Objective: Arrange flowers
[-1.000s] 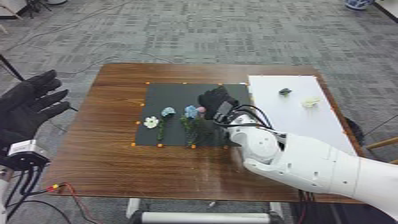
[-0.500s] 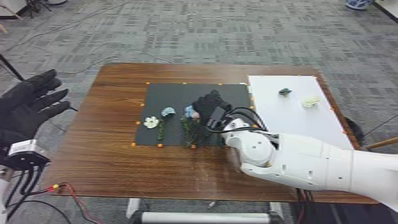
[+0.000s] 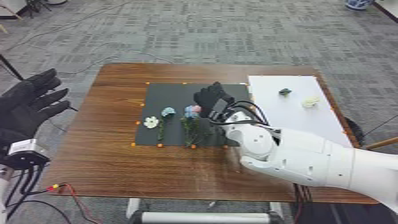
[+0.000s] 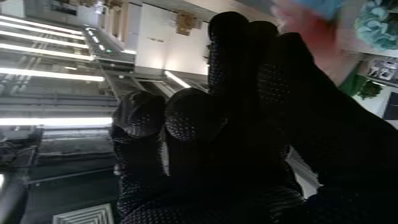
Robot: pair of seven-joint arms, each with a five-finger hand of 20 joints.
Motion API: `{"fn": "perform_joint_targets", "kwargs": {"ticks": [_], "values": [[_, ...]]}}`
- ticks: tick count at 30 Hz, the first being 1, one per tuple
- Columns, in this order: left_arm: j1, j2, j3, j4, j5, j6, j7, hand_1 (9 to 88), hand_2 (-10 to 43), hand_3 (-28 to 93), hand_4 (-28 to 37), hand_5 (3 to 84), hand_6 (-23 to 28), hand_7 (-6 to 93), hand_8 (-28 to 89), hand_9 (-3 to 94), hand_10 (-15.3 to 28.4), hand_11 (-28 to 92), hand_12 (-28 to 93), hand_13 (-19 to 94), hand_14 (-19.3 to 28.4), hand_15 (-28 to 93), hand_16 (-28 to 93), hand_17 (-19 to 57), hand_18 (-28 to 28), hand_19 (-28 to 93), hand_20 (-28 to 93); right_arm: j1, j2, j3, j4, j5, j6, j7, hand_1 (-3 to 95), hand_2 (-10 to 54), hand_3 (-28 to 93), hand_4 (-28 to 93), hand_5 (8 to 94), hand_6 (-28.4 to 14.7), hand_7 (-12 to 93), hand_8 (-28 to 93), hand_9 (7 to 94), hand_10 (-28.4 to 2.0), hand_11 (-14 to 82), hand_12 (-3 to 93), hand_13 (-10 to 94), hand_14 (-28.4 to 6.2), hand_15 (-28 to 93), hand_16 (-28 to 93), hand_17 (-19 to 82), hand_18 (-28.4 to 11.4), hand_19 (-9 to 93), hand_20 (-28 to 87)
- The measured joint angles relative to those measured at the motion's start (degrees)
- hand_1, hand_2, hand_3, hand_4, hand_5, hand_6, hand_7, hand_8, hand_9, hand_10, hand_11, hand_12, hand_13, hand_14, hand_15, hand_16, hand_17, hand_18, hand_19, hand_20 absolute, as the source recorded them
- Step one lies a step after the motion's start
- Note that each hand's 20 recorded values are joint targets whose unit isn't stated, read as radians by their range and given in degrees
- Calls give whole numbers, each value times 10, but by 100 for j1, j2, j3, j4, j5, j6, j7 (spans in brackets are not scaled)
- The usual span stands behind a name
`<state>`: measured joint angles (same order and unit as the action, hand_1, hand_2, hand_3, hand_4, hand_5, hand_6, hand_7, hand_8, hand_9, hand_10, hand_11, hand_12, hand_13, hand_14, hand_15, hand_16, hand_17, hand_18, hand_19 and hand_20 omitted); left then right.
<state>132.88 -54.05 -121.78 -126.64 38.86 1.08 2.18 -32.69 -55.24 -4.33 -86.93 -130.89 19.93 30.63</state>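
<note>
Right hand [image 3: 211, 100]: fingers curled, closed, beside pink flower [image 3: 196, 108] at black mat [image 3: 176, 91]. Left hand [image 3: 19, 111]: fingers apart, left of surface [image 3: 98, 165]. White flower [image 3: 151, 122] on mat

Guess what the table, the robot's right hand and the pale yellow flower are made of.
The table: wood or wood-look laminate, faintly glossy, going by its streaky brown grain and soft sheen. The right hand: matt black fabric outside, patterned with tiny pale dots. The pale yellow flower: perhaps cloth or plastic, but too small to tell.
</note>
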Motion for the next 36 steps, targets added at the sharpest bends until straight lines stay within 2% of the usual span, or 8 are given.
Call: {"fn": "perform_joint_targets", "kwargs": {"ticks": [12, 13, 14, 16, 21, 24, 31, 36], "values": [[11, 0, -5, -1, 2, -1, -6, 245, -59, 688, -275, 260, 29, 214, -97, 201, 112, 226, 142, 128, 143, 398, -68, -79, 206, 395, 82, -17, 97, 76, -64, 8, -218, -233, 425, -95, 858, -282, 581, 30, 446, -33, 697, -49, 181, 431, 618, -59, 807, 366, 332, -189, 848, 559], [12, 4, -5, -1, 2, -2, -6, 246, -59, 687, -276, 261, 29, 214, -97, 201, 112, 227, 142, 128, 143, 399, -69, -79, 205, 395, 81, -15, 104, 73, -67, 10, -203, -222, 414, -95, 868, -279, 569, 30, 420, -43, 676, -54, 208, 399, 616, -61, 809, 360, 330, -190, 848, 559], [13, 7, -5, -1, 2, -3, -6, 245, -59, 688, -276, 261, 29, 215, -97, 201, 111, 228, 142, 128, 143, 400, -69, -79, 205, 396, 81, -12, 108, 67, -67, 10, -175, -199, 387, -95, 900, -267, 517, 17, 376, -127, 594, -82, 270, 300, 606, -64, 810, 360, 323, -191, 844, 554], [13, 9, -5, -1, 2, -6, -7, 245, -60, 689, -276, 261, 29, 217, -98, 202, 112, 230, 141, 129, 144, 403, -70, -79, 206, 398, 82, -9, 113, 58, -67, 7, -81, -94, 367, -95, 926, -270, 421, -18, 326, -158, 467, -111, 272, 228, 577, -68, 803, 358, 312, -196, 839, 542], [24, 9, -4, -1, 2, -16, -7, 245, -61, 689, -278, 261, 28, 223, -101, 202, 113, 237, 139, 129, 144, 411, -73, -78, 207, 401, 81, -159, 180, 403, -134, -71, 63, 614, 333, -95, 931, -262, 260, -89, 204, -91, 282, -148, 153, 195, 511, -101, 829, 264, 265, -196, 797, 491], [50, 5, -4, -6, 2, -16, -5, 244, -61, 691, -279, 262, 28, 226, -104, 203, 113, 240, 136, 128, 145, 418, -77, -78, 206, 403, 79, -398, 293, 984, -204, -80, 46, 901, 335, -95, 924, -275, 236, -96, 174, -84, 262, -150, 128, 189, 504, -105, 832, 253, 261, -197, 792, 484], [81, -7, -6, -14, 5, -14, 4, 244, -63, 693, -281, 262, 29, 230, -106, 202, 114, 247, 131, 127, 146, 424, -82, -79, 207, 405, 77, -249, 789, 1380, -124, 87, -1153, 918, 322, -95, 920, -282, 217, -111, 115, -67, 251, -167, 82, 149, 508, -106, 840, 244, 267, -203, 804, 483], [99, -23, -22, -35, 8, -9, 22, 244, -63, 694, -281, 263, 30, 231, -108, 202, 113, 251, 129, 127, 146, 426, -85, -79, 207, 406, 76, -225, 1118, 1582, 264, 529, -1570, 1071, 311, -95, 924, -283, 198, -128, 79, -52, 236, -193, 55, 126, 507, -117, 844, 248, 266, -214, 809, 486]]}}
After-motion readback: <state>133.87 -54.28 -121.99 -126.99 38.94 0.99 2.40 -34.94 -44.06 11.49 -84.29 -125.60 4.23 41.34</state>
